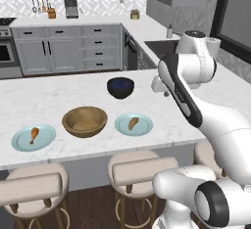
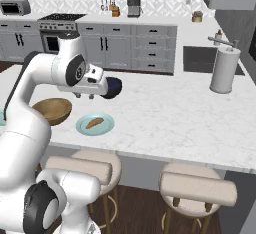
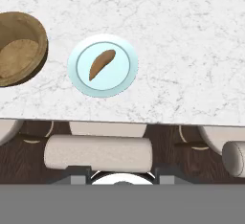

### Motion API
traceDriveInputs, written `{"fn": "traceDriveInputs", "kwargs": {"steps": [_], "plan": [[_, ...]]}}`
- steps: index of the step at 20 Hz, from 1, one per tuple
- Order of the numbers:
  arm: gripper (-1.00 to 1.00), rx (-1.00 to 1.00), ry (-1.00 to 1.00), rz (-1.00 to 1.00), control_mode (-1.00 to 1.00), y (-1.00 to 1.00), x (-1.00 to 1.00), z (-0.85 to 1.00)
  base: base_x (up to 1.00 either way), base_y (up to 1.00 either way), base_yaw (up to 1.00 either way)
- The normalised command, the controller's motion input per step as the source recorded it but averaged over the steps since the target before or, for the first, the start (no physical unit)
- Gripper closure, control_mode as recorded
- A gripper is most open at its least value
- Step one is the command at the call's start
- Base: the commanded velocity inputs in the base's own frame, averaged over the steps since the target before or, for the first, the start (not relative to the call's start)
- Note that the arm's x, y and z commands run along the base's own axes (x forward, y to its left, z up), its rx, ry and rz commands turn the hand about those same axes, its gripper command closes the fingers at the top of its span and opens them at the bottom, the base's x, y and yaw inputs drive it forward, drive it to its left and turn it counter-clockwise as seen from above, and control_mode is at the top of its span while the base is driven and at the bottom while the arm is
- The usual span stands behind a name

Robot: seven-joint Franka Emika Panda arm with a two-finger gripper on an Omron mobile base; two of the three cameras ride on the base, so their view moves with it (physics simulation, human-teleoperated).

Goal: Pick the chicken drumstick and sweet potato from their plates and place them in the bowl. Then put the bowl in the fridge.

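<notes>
Honestly, whether the tool is released or clenched I cannot tell; its tips barely show, high above the bench (image 1: pixel 29 96). Both foods wait untouched: the drumstick (image 1: pixel 33 135) on the left plate (image 1: pixel 46 138), the sweet potato (image 3: pixel 101 64) on the right plate (image 3: pixel 125 77), the wooden bowl (image 1: pixel 85 121) between them and empty. Risks, as I judge them: the tapered potato could squirt from the fingers, the plate could skid under a low approach, or a release over the thick rim could bounce food onto the bench. Count: two plates, one drumstick, one sweet potato, one wooden bowl, one dark bowl (image 1: pixel 120 87), three stools
</notes>
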Motion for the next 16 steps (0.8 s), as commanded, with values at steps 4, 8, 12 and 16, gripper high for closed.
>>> {"fn": "traceDriveInputs", "kwargs": {"steps": [4, 8, 12, 16], "plan": [[-1.0, 0.0, 0.0, 0.0, -1.0, 0.1, -0.01, -0.06, 0.0, 0.0, 0.0], [-1.0, -0.03, 0.0, -0.07, -1.0, 0.81, 0.32, -0.39, 0.0, 0.0, 0.0], [-1.0, 0.02, 0.0, -0.09, -1.0, 0.43, 0.71, -0.37, 0.0, 0.0, 0.0], [-1.0, 0.08, 0.0, -0.02, -1.0, -0.04, 0.82, -0.49, 0.0, 0.0, 0.0]]}}
